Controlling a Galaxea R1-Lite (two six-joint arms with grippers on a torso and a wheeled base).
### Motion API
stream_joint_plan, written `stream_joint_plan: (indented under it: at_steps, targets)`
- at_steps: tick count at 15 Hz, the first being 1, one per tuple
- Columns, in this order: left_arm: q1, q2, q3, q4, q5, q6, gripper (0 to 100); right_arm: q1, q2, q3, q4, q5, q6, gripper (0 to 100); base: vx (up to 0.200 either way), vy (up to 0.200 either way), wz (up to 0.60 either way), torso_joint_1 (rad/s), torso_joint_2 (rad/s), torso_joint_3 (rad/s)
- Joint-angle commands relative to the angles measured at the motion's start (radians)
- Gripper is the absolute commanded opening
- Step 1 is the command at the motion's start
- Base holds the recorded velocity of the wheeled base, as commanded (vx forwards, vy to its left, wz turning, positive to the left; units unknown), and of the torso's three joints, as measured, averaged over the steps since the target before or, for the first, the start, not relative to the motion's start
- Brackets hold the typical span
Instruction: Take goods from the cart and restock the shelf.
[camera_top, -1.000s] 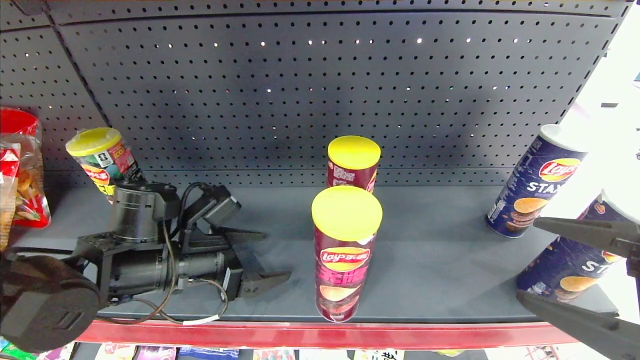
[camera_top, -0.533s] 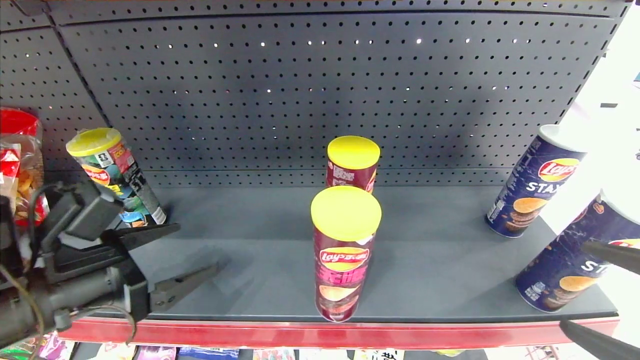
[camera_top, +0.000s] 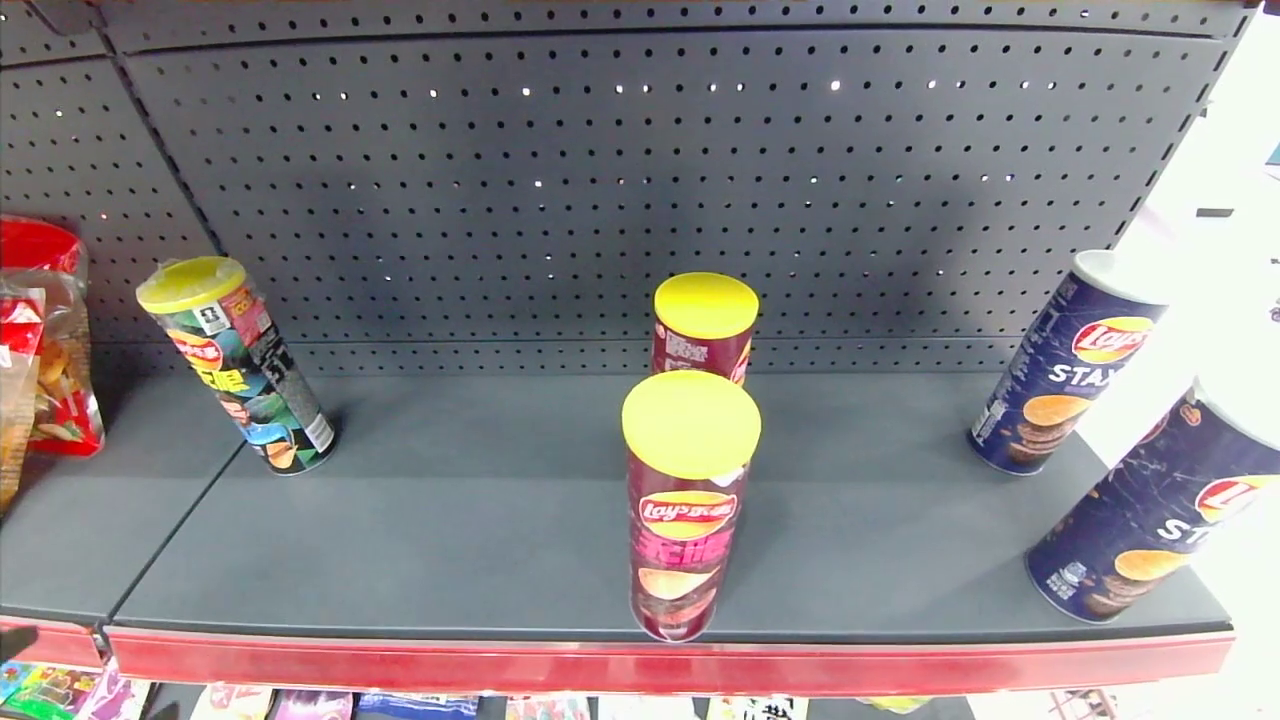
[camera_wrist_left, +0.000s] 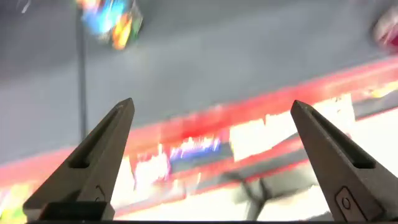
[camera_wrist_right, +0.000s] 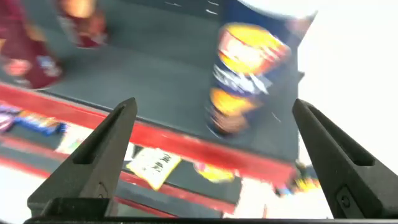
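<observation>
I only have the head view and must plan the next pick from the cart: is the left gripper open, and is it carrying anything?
Observer: The left gripper is open, with nothing between its fingers.
Operator: What is it facing?
Observer: The shelf's red front edge runs across beyond its fingers; what lies below that edge is too blurred to tell.
Operator: And the right one?
Observer: The right gripper is open and empty too, and a blue can stands near the shelf's front edge beyond its fingers, not touching them.
</observation>
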Motion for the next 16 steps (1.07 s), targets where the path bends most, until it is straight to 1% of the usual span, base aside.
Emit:
stream_joint_plan:
  at_steps: [1,4,7,10,16]
  targets:
    - [0.017,-0.254,-0.043,0.134,0.052,-0.003,100,-0.022,-0.056,0.001,0.000,-0.001,0.005,100,0.000,0.000,0.00,0.000,0.00,0.000]
    - [0.016,-0.259,-0.061,0.130,0.058,-0.004,100,-0.025,-0.050,0.002,0.002,-0.017,-0.005,100,0.000,0.000,0.00,0.000,0.00,0.000]
    - [0.013,-0.276,-0.064,0.130,0.053,0.000,100,-0.029,-0.053,0.002,0.005,-0.093,-0.007,100,0.000,0.000,0.00,0.000,0.00,0.000]
    - [0.013,-0.296,-0.058,0.136,0.059,-0.003,100,-0.029,-0.062,0.001,0.040,-0.115,-0.016,100,0.000,0.000,0.00,0.000,0.00,0.000]
    - [0.013,-0.294,-0.055,0.138,0.059,-0.003,100,-0.029,-0.075,0.004,0.049,-0.115,-0.034,100,-0.200,0.000,0.00,0.006,0.00,0.003]
